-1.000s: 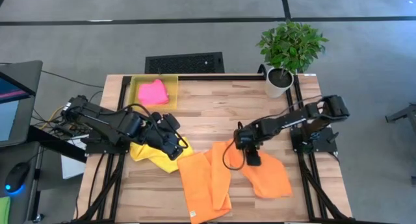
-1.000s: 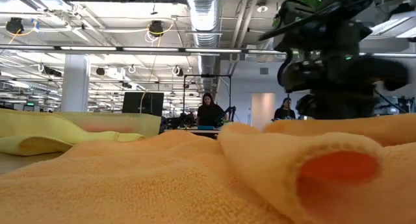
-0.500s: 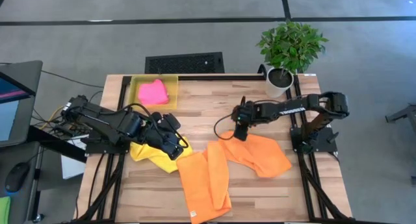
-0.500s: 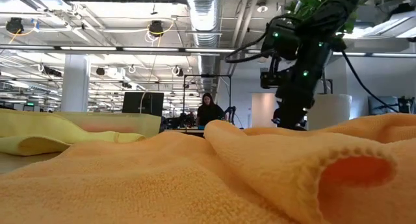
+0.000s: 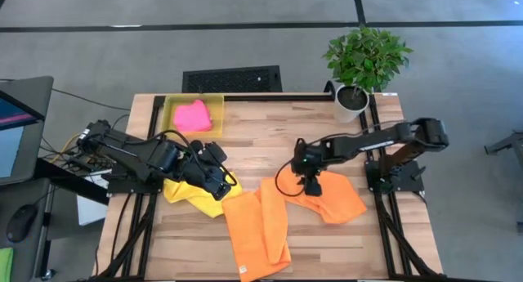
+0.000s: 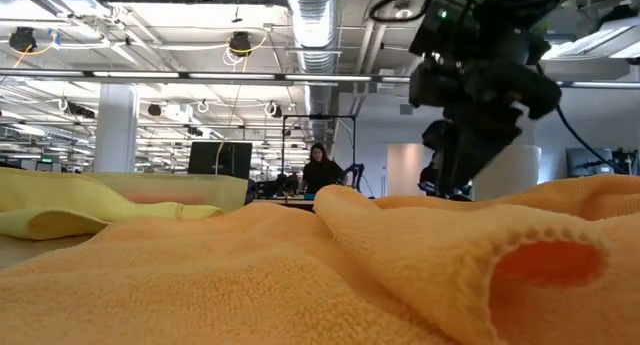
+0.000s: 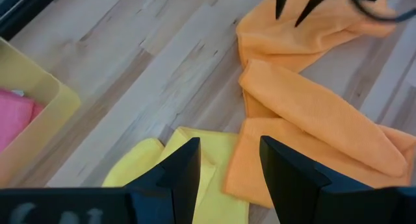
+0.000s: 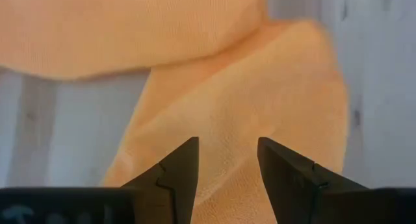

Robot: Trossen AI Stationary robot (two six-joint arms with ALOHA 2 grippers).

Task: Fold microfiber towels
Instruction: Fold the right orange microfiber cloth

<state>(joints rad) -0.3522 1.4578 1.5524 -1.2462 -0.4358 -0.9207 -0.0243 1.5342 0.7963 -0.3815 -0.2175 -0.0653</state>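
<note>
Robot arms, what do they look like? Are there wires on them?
Both arms are black and made of jointed segments. The left arm and the right arm each carry looping black cables. Each ends in a gripper, left gripper and right gripper, with two dark, pointed, wedge-shaped fingers. Small green lights glow on the right arm in the low view.

Wooden table (image 5: 253, 127): yellow bin (image 5: 172, 118), yellow towel (image 5: 186, 194), two orange towels (image 5: 260, 233).

Bright even overhead light, soft faint shadows, glaring ceiling lamps in low view, blurred foreground cloth, motion-smeared arm
</note>
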